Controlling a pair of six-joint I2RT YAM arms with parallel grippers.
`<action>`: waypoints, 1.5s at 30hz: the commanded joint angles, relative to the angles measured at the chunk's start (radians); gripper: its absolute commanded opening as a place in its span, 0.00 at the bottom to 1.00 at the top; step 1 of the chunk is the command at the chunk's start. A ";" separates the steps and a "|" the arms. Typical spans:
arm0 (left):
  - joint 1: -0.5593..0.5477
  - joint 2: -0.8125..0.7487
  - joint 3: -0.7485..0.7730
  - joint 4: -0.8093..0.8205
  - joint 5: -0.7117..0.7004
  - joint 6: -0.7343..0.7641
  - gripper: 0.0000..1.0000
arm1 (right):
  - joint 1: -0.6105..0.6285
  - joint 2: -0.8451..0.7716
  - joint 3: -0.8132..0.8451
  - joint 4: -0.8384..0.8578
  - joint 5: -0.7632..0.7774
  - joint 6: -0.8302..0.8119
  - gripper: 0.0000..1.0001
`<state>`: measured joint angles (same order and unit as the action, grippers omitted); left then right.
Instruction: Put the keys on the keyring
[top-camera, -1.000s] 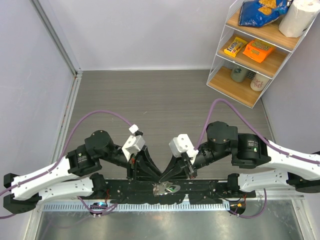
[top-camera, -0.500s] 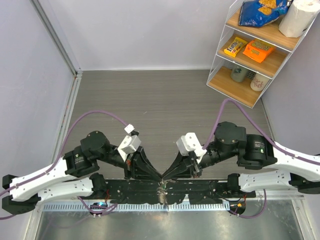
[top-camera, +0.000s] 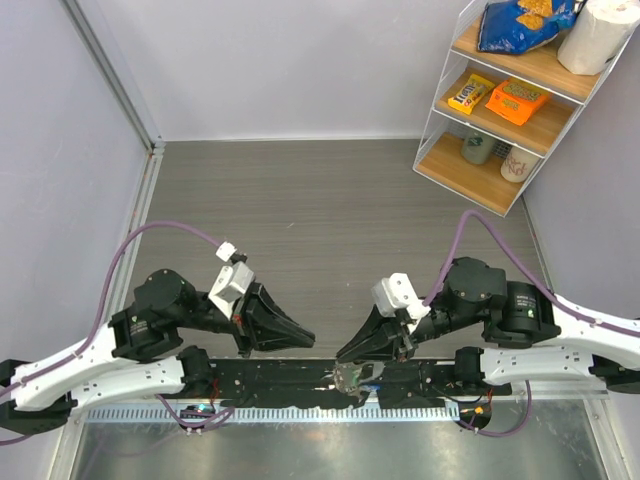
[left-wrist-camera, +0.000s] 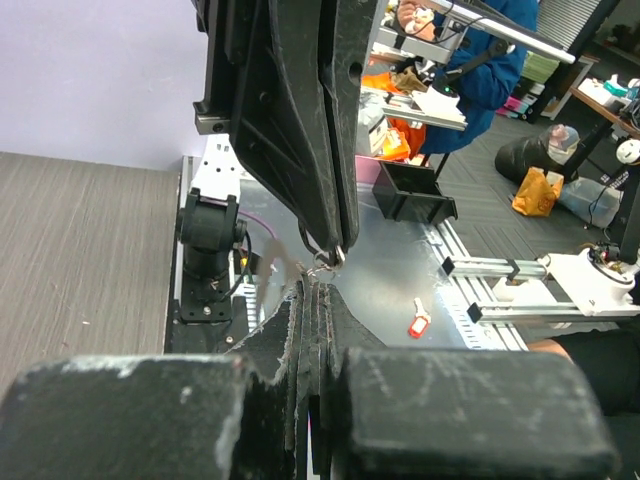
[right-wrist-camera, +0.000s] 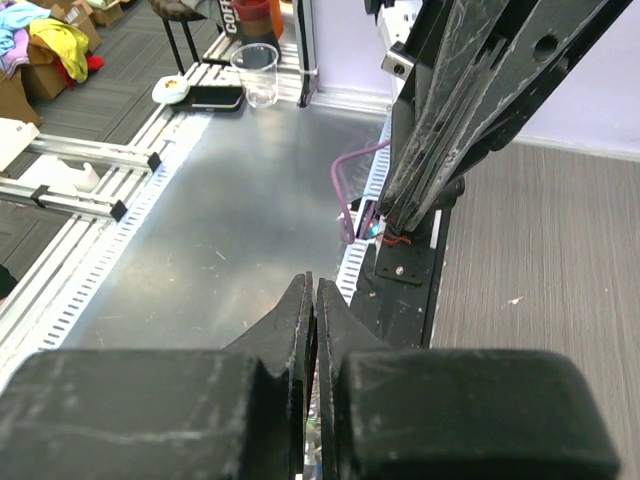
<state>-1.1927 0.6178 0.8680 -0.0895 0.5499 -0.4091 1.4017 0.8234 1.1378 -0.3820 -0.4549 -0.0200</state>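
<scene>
In the top view my right gripper (top-camera: 343, 356) is shut, and a small bunch of silvery keys (top-camera: 352, 378) with a green head hangs at its tip over the black base rail. In the right wrist view a silvery-green glint of the keys (right-wrist-camera: 320, 440) shows low between the shut fingers (right-wrist-camera: 300, 315). In the left wrist view a thin silvery keyring (left-wrist-camera: 326, 261) hangs at the tip of the right gripper just beyond my left gripper (left-wrist-camera: 318, 287). My left gripper (top-camera: 308, 342) is shut and stands a little left of the bunch, apart from it.
A wire shelf (top-camera: 500, 110) with snacks, cups and a paper roll stands at the back right. The black base rail (top-camera: 260, 375) and a metal sheet (top-camera: 330, 450) run along the near edge. A red tag (left-wrist-camera: 420, 322) lies on the metal. A plastic cup (right-wrist-camera: 260, 72) stands further off.
The two gripper tips met over the keys before. My left arm has drawn back to the left, and my right gripper has shifted right with the bunch.
</scene>
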 joint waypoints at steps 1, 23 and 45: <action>0.001 0.016 -0.004 0.057 -0.018 -0.007 0.00 | 0.005 -0.006 0.008 0.101 0.002 0.014 0.05; 0.001 0.065 -0.012 0.139 0.200 -0.030 0.52 | 0.005 0.121 0.201 -0.047 -0.117 -0.046 0.05; -0.001 0.094 -0.011 0.194 0.254 -0.063 0.48 | 0.005 0.186 0.287 -0.077 -0.133 -0.077 0.05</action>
<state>-1.1927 0.7197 0.8558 0.0509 0.7757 -0.4580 1.4017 1.0084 1.3624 -0.5034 -0.5785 -0.0788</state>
